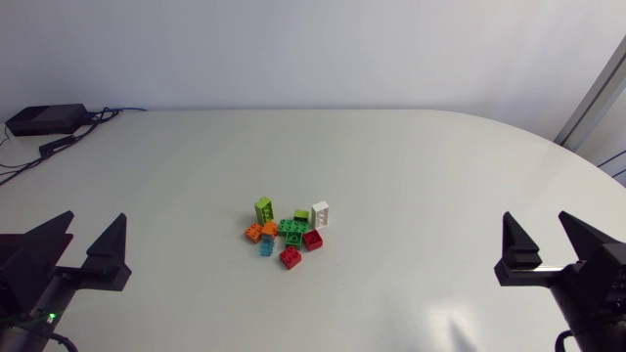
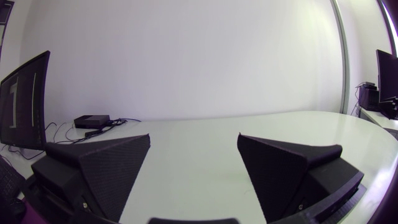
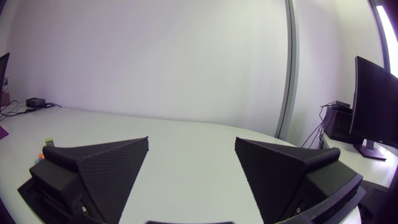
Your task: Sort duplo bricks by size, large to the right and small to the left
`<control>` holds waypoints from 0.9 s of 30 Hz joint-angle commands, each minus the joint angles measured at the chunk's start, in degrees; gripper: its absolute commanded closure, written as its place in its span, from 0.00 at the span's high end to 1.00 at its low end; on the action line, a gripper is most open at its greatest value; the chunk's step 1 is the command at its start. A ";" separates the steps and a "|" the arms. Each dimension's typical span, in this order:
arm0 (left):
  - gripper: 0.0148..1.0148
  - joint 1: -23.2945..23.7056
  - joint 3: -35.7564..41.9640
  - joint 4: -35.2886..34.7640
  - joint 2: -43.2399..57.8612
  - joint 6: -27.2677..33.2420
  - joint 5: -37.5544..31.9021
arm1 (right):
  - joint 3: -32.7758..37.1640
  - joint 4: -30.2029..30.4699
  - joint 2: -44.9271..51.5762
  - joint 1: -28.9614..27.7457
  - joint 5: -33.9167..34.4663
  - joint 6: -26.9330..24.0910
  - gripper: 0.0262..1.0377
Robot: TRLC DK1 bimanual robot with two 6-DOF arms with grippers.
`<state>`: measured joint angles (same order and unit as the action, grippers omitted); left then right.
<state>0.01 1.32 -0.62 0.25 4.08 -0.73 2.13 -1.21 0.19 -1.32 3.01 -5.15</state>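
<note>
A small heap of duplo bricks (image 1: 289,235) lies in the middle of the table. It holds two lime bricks (image 1: 264,207), a white brick (image 1: 321,213), two orange ones (image 1: 256,232), a green one (image 1: 290,231), two red ones (image 1: 313,240) and a blue one (image 1: 266,247). My left gripper (image 1: 93,230) stands open near the front left edge, far from the heap, with nothing between its fingers (image 2: 99,168). My right gripper (image 1: 538,227) is open at the front right, likewise apart from the heap. In the right wrist view a few bricks (image 3: 45,148) peek out beside one finger (image 3: 93,171).
A black box (image 1: 44,119) with cables sits at the table's far left corner, also seen ahead of the left gripper (image 2: 92,120). Bare white tabletop (image 1: 440,176) surrounds the heap on both sides.
</note>
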 commanded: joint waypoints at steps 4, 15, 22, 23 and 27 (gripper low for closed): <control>0.96 0.25 -0.27 0.54 -1.04 1.20 -0.59 | 0.42 3.32 -0.63 0.79 -0.98 0.05 0.96; 0.96 0.34 2.63 -0.78 -1.04 1.20 -0.59 | 3.23 4.11 -0.54 1.15 -1.25 0.14 0.96; 0.95 0.69 7.99 -1.22 5.11 1.02 -0.67 | 7.80 4.03 4.38 1.67 -1.25 0.14 0.96; 0.95 0.78 9.93 -1.22 7.92 0.93 -0.67 | 9.12 4.03 6.76 1.76 -1.25 0.14 0.96; 0.96 2.01 20.65 -4.21 19.08 0.76 -0.76 | 17.47 6.49 18.97 2.11 -2.21 0.31 0.96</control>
<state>1.26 16.53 -4.38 15.31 4.86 -0.95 15.66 4.36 14.55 0.25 1.28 -5.15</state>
